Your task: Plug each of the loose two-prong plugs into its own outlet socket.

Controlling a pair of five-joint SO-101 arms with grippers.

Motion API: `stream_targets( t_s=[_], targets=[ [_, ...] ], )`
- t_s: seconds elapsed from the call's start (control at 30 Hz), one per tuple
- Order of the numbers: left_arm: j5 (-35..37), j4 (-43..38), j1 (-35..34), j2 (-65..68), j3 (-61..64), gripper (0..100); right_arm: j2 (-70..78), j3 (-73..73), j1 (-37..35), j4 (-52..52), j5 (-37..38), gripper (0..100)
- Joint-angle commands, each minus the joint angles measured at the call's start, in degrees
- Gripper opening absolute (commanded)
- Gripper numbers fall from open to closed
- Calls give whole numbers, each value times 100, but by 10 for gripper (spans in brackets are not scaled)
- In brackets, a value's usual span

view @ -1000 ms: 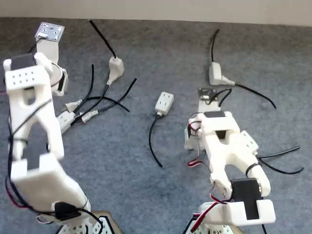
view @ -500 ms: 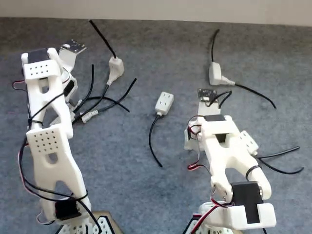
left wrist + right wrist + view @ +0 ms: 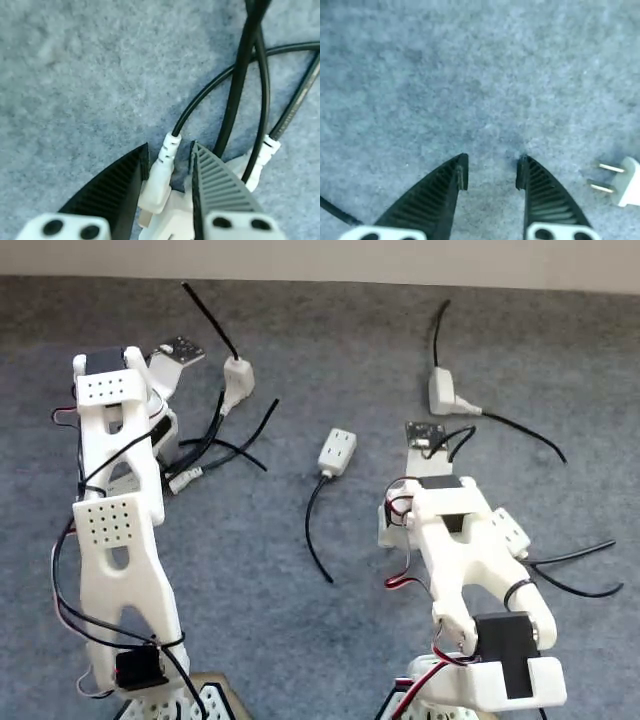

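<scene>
My left gripper [image 3: 169,148] hangs over a cluster of black cords, open, its fingers on either side of a small white plug [image 3: 159,175] lying on the carpet. A second white plug [image 3: 257,162] lies just beside it. From above, this cluster [image 3: 185,478] sits by the left arm. A white outlet socket [image 3: 337,451] with a black cord lies mid-carpet. My right gripper [image 3: 491,170] is open over bare carpet, with a white two-prong plug [image 3: 619,186] off to one side.
A larger white plug [image 3: 237,380] lies at the back left and a white adapter [image 3: 443,392] at the back right, both on black cords. More black cords [image 3: 575,575] trail beside the right arm. Grey carpet [image 3: 300,630] covers the surface.
The left arm has swung rightwards and come down over the cluster of cords and plugs. The right arm has kept still.
</scene>
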Motion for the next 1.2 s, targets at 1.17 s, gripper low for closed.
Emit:
stream_targets(
  t_s=[1.17],
  targets=[
    [-554, 114, -391, -4, -92, 59, -101, -22, 31, -180, -62, 163]
  ],
)
